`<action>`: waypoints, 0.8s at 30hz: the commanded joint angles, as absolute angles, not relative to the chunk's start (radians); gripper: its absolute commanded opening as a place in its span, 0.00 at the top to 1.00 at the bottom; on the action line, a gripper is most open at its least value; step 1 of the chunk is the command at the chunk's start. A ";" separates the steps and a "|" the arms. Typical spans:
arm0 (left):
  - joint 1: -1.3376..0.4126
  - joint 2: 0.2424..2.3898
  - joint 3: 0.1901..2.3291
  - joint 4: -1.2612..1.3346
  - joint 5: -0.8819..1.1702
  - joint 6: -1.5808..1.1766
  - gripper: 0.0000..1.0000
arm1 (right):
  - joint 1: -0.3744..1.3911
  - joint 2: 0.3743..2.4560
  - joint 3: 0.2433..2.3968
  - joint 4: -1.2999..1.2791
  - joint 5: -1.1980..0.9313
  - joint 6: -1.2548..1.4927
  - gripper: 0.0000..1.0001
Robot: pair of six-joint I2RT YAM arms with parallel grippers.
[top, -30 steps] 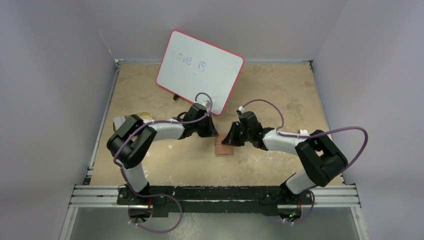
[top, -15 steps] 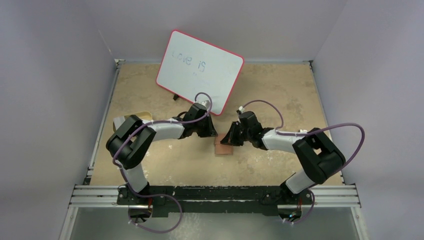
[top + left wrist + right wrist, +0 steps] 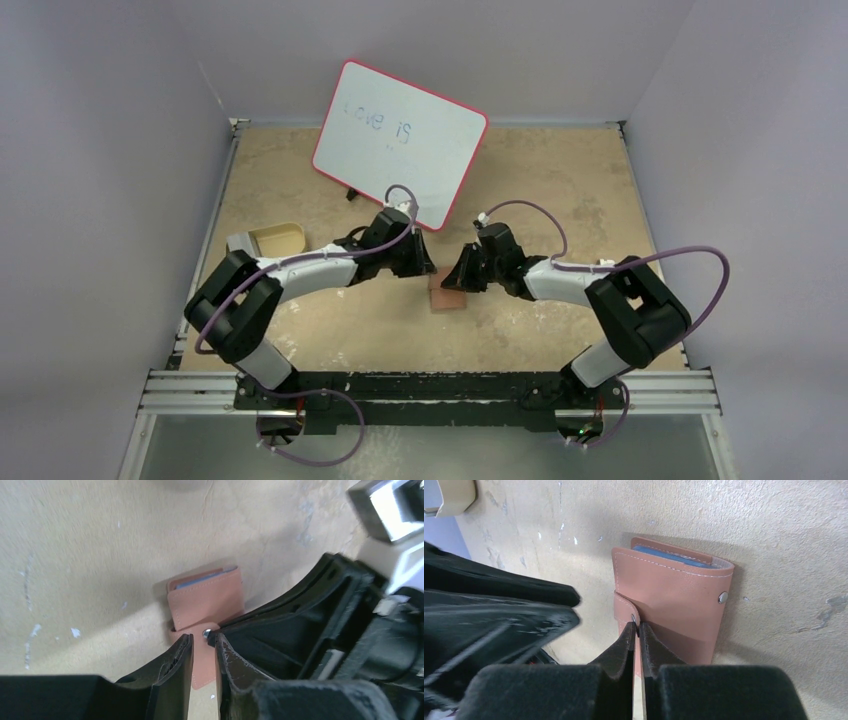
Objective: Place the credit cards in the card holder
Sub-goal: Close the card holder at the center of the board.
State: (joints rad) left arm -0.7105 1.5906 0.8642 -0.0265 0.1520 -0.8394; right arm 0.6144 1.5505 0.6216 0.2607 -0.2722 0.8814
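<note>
Centrally on the table (image 3: pixel 560 190): wallet (image 3: pixel 674 600), folded flat, toward the front middle. Shows a blue card (image 3: pixel 671 557) edge poking from its top pocket. Carries a pale stud (image 3: pixel 723 597) on one side and a strap (image 3: pixel 625 611) on the other.

At that strap, right gripper (image 3: pixel 637 630): fingers all but closed, tips nipping the strap's edge. Reaches in from the right, elbow bent high, forearm sloping down, wrist tipped toward the table.

Opposite, left gripper (image 3: pixel 203 652): fingers only a narrow slit apart, holding nothing that shows, poised over the wallet's strap end and almost tip to tip with the right one. Stretches in from the left, arm long and low, passing just in front of the tray (image 3: pixel 275 238).

Behind both, whiteboard (image 3: pixel 400 140), propped tilted at the back.
</note>
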 commanded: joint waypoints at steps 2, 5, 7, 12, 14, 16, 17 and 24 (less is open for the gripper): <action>-0.737 1.663 0.842 0.025 0.169 -0.870 0.78 | 0.616 1.523 0.627 0.167 -0.246 0.849 0.91; -0.751 1.711 0.867 -0.005 0.148 -0.855 0.78 | 0.615 1.500 0.633 0.150 -0.233 0.849 0.87; -0.758 1.726 0.878 -0.023 0.133 -0.844 0.79 | 0.615 1.489 0.639 0.142 -0.227 0.847 0.85; -0.765 1.744 0.887 -0.063 0.104 -0.821 0.80 | 0.615 1.469 0.647 0.126 -0.208 0.849 0.82; -0.767 1.744 0.889 -0.072 0.099 -0.817 0.80 | 0.615 1.464 0.647 0.126 -0.204 0.849 0.82; -0.766 1.740 0.891 -0.076 0.092 -0.817 0.80 | 0.615 1.468 0.652 0.130 -0.204 0.843 0.85; -0.767 1.738 0.891 -0.077 0.091 -0.816 0.80 | 0.615 1.472 0.657 0.129 -0.204 0.840 0.87; -0.768 1.737 0.894 -0.088 0.083 -0.811 0.80 | 0.615 1.489 0.674 0.117 -0.197 0.830 1.00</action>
